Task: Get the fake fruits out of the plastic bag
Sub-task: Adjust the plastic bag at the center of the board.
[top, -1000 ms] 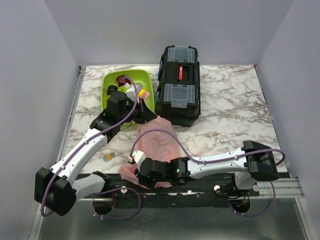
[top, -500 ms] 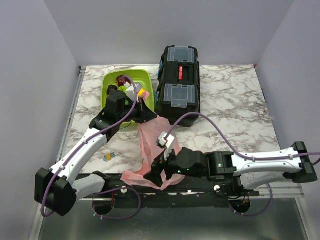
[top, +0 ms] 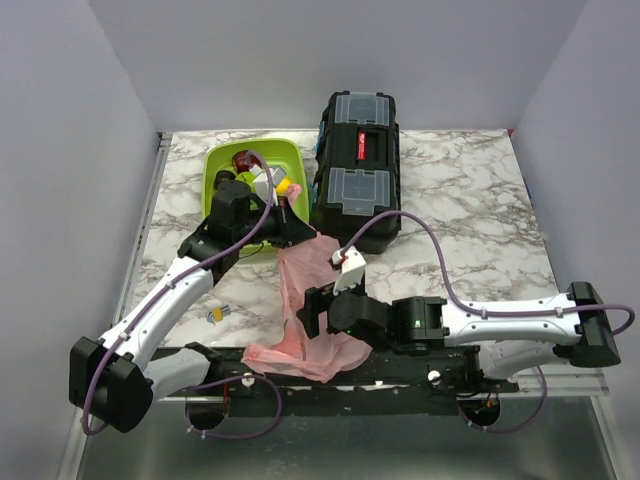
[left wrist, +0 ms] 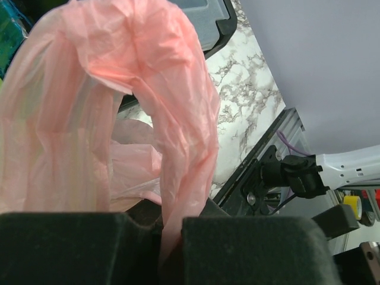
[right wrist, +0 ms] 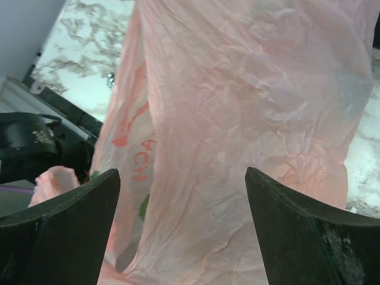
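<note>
Pink plastic bag (top: 300, 275) with red print, lime-green tray (top: 216, 160), black toolbox (top: 358, 172), grey-veined white marble table (top: 460, 200)

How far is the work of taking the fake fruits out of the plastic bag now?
Done: the left pincer is shut on a fold of the plastic bag, holding that end near the toolbox. In hand: the right pincer stands open over the bag's middle, gripping nothing. Left: no fruit is seen leaving the bag; it hangs limp, so the emptying itself seems done.
</note>
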